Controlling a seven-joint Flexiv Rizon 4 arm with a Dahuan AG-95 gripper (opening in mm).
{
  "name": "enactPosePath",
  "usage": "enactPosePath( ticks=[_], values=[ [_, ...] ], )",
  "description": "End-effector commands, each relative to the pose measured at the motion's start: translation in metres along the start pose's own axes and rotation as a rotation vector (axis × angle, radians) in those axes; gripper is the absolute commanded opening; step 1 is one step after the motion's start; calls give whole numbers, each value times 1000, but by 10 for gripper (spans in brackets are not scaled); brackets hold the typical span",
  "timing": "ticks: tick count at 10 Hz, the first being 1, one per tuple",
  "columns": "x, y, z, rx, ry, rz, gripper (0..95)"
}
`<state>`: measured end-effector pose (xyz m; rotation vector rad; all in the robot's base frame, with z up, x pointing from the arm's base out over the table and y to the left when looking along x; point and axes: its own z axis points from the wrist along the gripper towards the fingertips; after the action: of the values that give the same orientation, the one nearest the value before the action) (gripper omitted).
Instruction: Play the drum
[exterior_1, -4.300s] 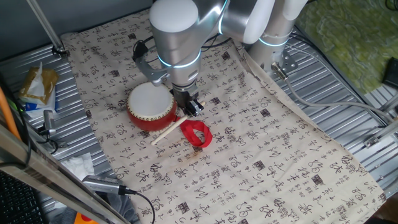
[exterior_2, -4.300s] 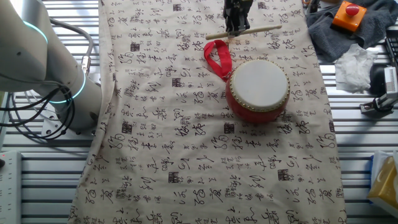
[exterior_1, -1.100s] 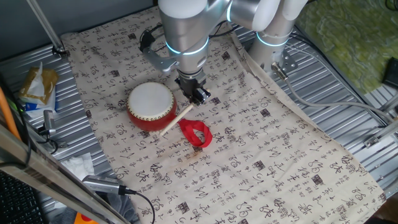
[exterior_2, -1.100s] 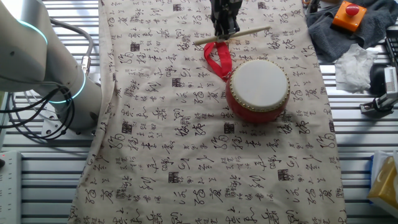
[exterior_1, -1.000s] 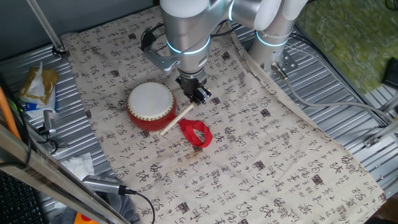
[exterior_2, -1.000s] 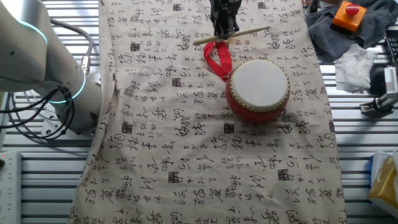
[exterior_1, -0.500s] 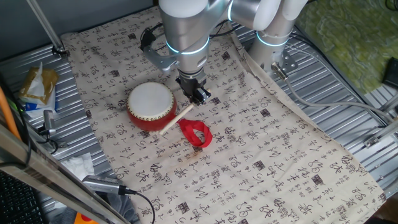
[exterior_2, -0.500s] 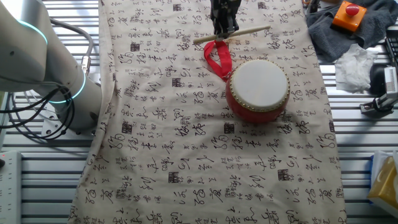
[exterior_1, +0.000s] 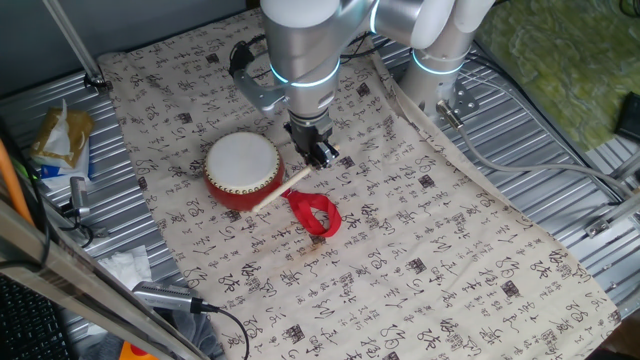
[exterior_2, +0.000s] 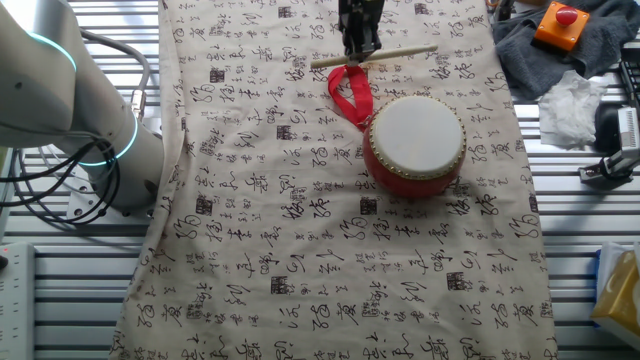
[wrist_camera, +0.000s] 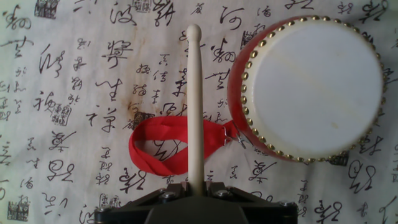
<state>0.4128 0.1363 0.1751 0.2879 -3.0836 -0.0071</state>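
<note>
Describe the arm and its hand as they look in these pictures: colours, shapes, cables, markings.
The arm is built of fat, rounded silver-grey segments, with glowing cyan light rings at the joints. A black cable loops at its lower segment. The hand is small, black and blocky, much narrower than the arm. A second cyan-ringed segment, with black cables trailing beside it, shows in the other fixed view. No markings can be read.

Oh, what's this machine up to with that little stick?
The robot arm's end effector is closed on a thin wooden drumstick, holding it above the patterned cloth. A small red drum with a white skin sits beside it, its red ribbon loop lying on the cloth under the stick. The stick's tip is off to the side of the drum, not over the skin, so no beat is landing right now.
</note>
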Motion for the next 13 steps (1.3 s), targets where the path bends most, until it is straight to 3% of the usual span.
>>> enactPosePath(
  ticks=[1,9,13],
  values=[
    [-1,0,0,-3,1,-1,0],
    [-1,0,0,0,-15,-6,0],
    [1,-3,-1,14,14,24,0]
  ],
)
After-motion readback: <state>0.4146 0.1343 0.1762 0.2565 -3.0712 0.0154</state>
